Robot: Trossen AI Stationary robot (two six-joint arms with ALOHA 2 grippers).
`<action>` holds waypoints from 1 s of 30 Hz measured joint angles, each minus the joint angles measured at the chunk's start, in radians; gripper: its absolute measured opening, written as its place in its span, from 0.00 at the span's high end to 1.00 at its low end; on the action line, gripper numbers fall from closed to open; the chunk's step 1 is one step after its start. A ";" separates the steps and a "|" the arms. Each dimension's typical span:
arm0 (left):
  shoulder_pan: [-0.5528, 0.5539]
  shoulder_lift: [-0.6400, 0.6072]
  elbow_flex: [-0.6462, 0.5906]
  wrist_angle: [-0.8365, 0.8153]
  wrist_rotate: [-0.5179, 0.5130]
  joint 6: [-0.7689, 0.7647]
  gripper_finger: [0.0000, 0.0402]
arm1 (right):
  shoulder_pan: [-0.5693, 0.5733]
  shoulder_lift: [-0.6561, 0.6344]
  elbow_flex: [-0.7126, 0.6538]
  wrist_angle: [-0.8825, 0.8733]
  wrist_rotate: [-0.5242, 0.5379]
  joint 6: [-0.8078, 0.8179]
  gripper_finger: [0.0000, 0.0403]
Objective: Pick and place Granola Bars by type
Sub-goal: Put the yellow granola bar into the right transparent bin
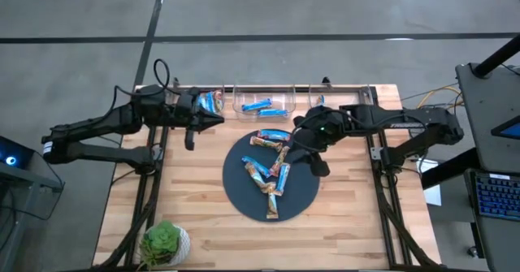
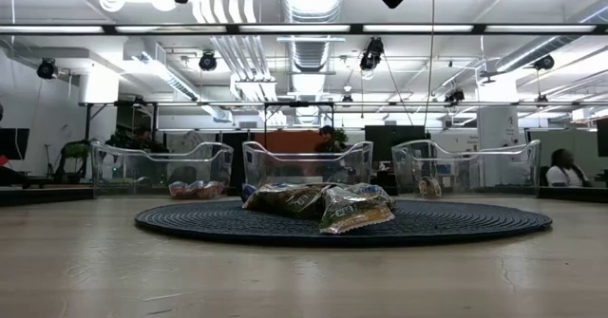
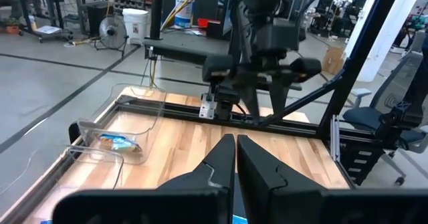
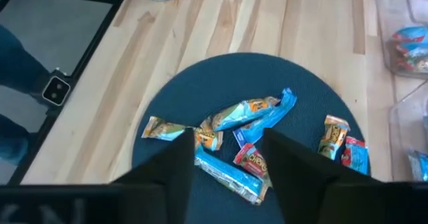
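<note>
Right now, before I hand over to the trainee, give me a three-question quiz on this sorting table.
1. True or false: the left gripper is shut and holds nothing.
2. The right gripper hangs over: A) the potted plant; B) the dark round mat; C) the middle clear bin.
3. Fill in: most unsorted granola bars lie in a loose pile on the ____.

Key: 1 true. 2 B, with its fingers open above the bars. 3 mat.
</note>
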 joint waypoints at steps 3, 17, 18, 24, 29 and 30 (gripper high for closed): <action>0.000 -0.005 0.000 0.000 0.000 0.000 1.00 | 0.000 0.018 0.000 -0.001 0.000 -0.001 0.49; 0.000 -0.005 0.000 -0.046 -0.035 0.000 1.00 | 0.000 0.031 0.000 -0.003 0.000 -0.192 0.34; 0.000 -0.005 0.000 -0.046 -0.036 0.000 1.00 | 0.000 0.031 0.000 -0.003 0.000 -0.200 0.34; 0.000 -0.005 0.000 -0.046 -0.035 0.000 1.00 | 0.002 0.036 0.000 -0.003 -0.001 -0.267 0.36; 0.000 -0.005 0.000 -0.046 -0.037 0.006 1.00 | 0.006 0.072 -0.001 -0.002 -0.001 -0.299 0.38; 0.000 -0.005 0.000 -0.047 -0.037 0.006 1.00 | 0.008 0.082 0.000 -0.002 -0.001 -0.304 0.39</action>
